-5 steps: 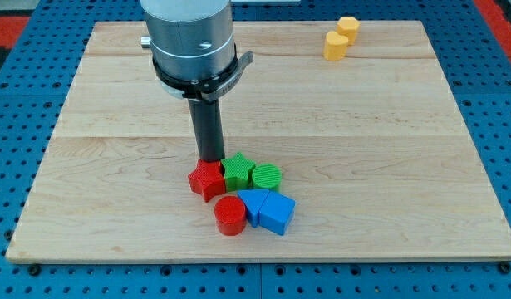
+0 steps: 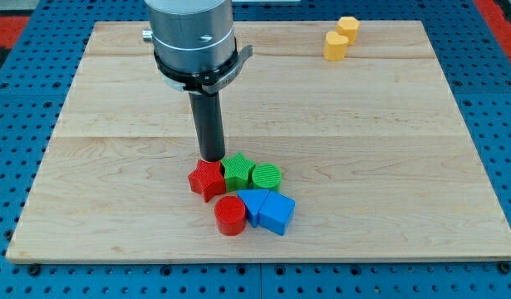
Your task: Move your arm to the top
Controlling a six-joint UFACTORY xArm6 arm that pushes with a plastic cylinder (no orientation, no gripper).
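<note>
My tip (image 2: 211,158) sat just above the red star block (image 2: 207,179) and beside the green star block (image 2: 236,171), free to travel toward the worktop's (image 2: 388,166) top; no hand was fitted.

Tip (image 2: 211,158) of dark rod is set just above the red star-shaped block (image 2: 207,179) and green star-shaped block (image 2: 236,171), near or touching them. Passage toward the view's bottom is blocked by a tight cluster: both stars, green cylinder (image 2: 267,176), red cylinder (image 2: 229,215), two blue blocks (image 2: 270,210). Bare wooden board (image 2: 388,149) is seen toward the view's top, left and right of the tip. Two yellow blocks (image 2: 341,37) are parked at top right, close together.
</note>
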